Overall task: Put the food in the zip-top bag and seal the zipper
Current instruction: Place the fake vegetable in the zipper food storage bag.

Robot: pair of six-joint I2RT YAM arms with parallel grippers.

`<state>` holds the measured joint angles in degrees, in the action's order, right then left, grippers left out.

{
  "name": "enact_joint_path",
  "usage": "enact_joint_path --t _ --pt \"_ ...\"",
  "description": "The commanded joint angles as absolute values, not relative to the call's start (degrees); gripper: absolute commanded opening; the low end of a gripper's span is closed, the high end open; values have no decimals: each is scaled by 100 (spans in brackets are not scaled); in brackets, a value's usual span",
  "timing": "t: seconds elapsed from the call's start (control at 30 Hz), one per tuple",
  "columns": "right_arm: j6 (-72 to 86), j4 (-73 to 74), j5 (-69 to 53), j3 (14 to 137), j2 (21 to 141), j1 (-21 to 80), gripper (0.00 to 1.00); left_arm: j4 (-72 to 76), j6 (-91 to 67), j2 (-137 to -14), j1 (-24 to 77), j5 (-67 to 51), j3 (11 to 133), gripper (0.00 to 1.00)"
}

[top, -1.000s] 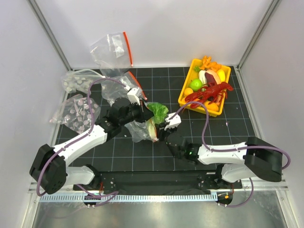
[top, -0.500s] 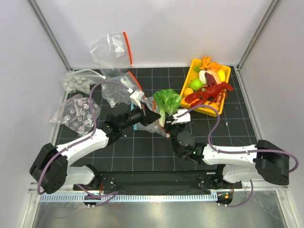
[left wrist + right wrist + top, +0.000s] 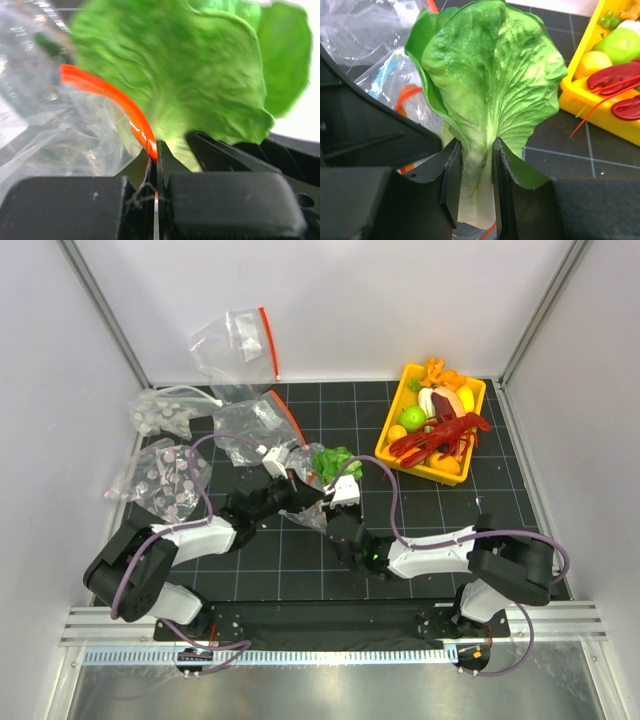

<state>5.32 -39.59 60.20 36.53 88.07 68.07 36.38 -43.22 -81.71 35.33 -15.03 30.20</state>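
Near the middle of the table (image 3: 500, 502), seen from above, both arms reach inward and meet. The left arm bends sharply at the elbow by the near left corner and runs low toward the centre, where the left claw (image 3: 308, 496) sits at the clear bag (image 3: 312, 516). The right arm lies stretched along the near edge, its wrist turned up so that the right claw (image 3: 333, 483) points toward the far edge and holds the lettuce (image 3: 335, 460) just above the bag. A yellow tray (image 3: 385, 447) stands by the far right corner with a red lobster (image 3: 440, 435) and a round green fruit (image 3: 412, 418) in it.

From the left wrist, the left claw is pinched narrow on the orange zipper (image 3: 115, 97), which curves up and away to the left along the bag's mouth. Crinkled plastic hangs at the left and the lettuce leaves fill the view right behind the strip.

From the right wrist, the right claw grips the pale base of the lettuce between both fingers (image 3: 451, 175), leaves standing upright. A loop of the zipper shows low at the left and the tray at the right.
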Motion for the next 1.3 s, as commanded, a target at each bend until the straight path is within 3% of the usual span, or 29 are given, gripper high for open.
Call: enact_joint_path --t 0.0,0.23,0.37,0.5,0.57,0.77,1.1,1.2,1.27 --pt "1211 -3886 5976 4069 8832 6917 22 4422 -4772 -8156 3182 -1582 2918 0" --pt "1555 -3577 5336 4035 8798 6917 27 3877 -4615 -7963 2997 -1600 3023 0" --pt "1512 -3718 4782 3850 8631 6917 38 3587 -4448 -7954 2997 -1494 3067 0" --pt "1407 -3779 4536 3744 8455 6917 66 3507 -4403 -8042 2988 -1477 3111 0" --pt "1240 -3744 4474 3753 8359 6917 73 3314 -4360 -8086 2988 -1336 3164 0" --pt "897 -3453 4553 4052 8130 6917 75 3208 -4412 -8130 2927 -1274 3190 0" --pt "615 -3850 4578 3297 6734 6908 81 3050 -4447 -8253 2874 -1265 3270 0" --pt "861 -3447 5068 3095 6084 6891 74 3006 -4447 -8262 2857 -1274 3305 0" --pt "1376 -2721 5290 3024 5628 6733 65 3006 -4447 -8244 2856 -1292 3305 0"
